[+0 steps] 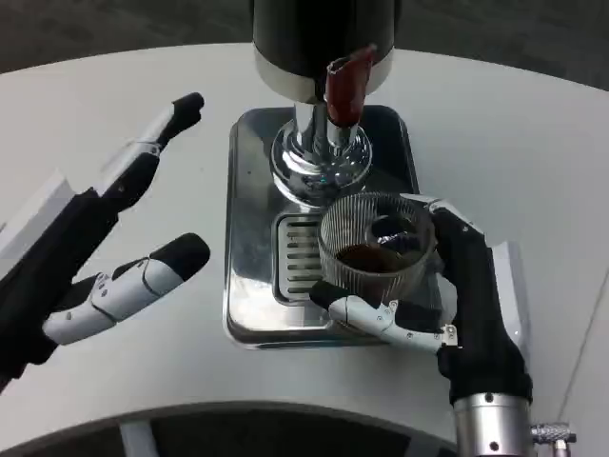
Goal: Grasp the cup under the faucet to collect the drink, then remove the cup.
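Ribbed clear cup (373,243), dark drink inside: held upright above steel drip tray (249,314), over grille (299,257), just in front of dispenser's chrome base (319,164), below red tap lever (344,88). Right hand (447,305): wrapping cup, fingers (366,309) curling round rear, thumb at front. Left hand (114,238): hovering left of tray w/ fingers spreading wide, holding nothing. Tray resting on white table (514,133).
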### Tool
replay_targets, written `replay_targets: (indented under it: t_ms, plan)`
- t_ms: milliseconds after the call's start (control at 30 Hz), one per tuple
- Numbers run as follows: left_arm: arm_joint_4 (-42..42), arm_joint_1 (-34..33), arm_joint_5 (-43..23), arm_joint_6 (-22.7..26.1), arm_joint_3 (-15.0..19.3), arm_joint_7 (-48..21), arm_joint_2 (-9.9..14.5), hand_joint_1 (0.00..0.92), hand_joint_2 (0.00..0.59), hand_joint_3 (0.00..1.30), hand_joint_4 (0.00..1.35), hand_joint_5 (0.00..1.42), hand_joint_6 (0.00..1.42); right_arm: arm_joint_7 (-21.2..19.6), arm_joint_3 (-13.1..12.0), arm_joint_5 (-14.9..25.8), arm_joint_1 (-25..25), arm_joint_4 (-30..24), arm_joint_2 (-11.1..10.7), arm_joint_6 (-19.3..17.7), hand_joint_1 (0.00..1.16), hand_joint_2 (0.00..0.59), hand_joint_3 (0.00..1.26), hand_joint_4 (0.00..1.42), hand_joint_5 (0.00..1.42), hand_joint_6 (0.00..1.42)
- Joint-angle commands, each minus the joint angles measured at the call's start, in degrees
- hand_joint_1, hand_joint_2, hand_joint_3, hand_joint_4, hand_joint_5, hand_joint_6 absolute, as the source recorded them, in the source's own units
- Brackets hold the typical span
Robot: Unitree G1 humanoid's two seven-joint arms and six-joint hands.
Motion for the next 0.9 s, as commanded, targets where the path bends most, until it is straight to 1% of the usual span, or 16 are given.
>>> replay_targets:
  t_ms: [33,100,200,267,467,600,667,767,800,900]
  plan:
    - [-2.30,3.29,6.72,0.10,1.71,2.60,0.68,0.000,0.177,0.00,0.00,0.00,0.00,2.43,1.17,0.20,1.83,-8.32,0.91,0.16,1.16,0.084,0.77,0.96,0.97,1.39]
    - [-3.95,4.94,10.47,1.61,1.78,3.35,0.82,0.000,0.166,0.00,0.00,0.00,0.00,3.52,1.29,0.38,2.35,-10.14,0.93,0.74,1.16,0.083,0.77,0.96,0.97,1.39]
    - [-6.32,7.60,14.57,4.20,1.94,4.26,0.21,0.000,0.147,0.00,0.00,0.00,0.00,4.80,1.56,0.58,2.79,-12.02,1.12,1.27,1.16,0.083,0.77,0.96,0.98,1.39]
    - [-7.82,9.39,17.73,6.14,1.49,3.60,0.90,0.000,0.133,0.00,0.00,0.00,0.00,5.39,1.68,0.70,2.90,-12.92,1.28,1.40,1.16,0.083,0.77,0.96,0.98,1.39]
    - [-10.29,11.51,23.58,10.33,-0.60,1.35,3.06,0.000,0.105,0.00,0.00,0.00,0.00,7.58,2.00,1.43,4.15,-16.16,1.24,1.89,1.16,0.082,0.77,0.98,0.98,1.39]
    - [-11.39,11.78,26.29,11.56,-2.34,0.66,4.26,0.000,0.089,0.00,0.00,0.00,0.00,9.51,2.74,2.03,5.86,-18.80,0.99,2.28,1.16,0.082,0.77,0.98,0.99,1.39]
    - [-11.46,12.03,26.97,11.22,-2.83,1.28,4.19,0.000,0.078,0.00,0.00,0.00,0.00,10.61,3.40,2.38,6.97,-20.19,0.79,2.55,1.16,0.082,0.77,0.98,0.99,1.39]
    - [-11.75,12.97,27.40,9.84,-2.57,2.89,3.53,0.000,0.072,0.00,0.00,0.00,0.00,11.87,4.39,2.55,8.49,-21.97,0.61,2.91,1.16,0.082,0.77,0.98,0.99,1.39]
    - [-12.06,13.45,27.81,9.48,-2.46,3.28,3.51,0.000,0.061,0.00,0.00,0.00,0.00,12.45,4.93,2.59,9.36,-23.05,0.47,3.04,1.16,0.082,0.77,0.98,0.99,1.39]
    - [-12.84,14.54,28.73,9.05,-2.33,3.87,3.72,0.000,0.054,0.00,0.00,0.00,0.00,13.82,6.19,2.80,11.54,-25.74,0.27,3.62,1.16,0.082,0.77,0.98,0.99,1.39]
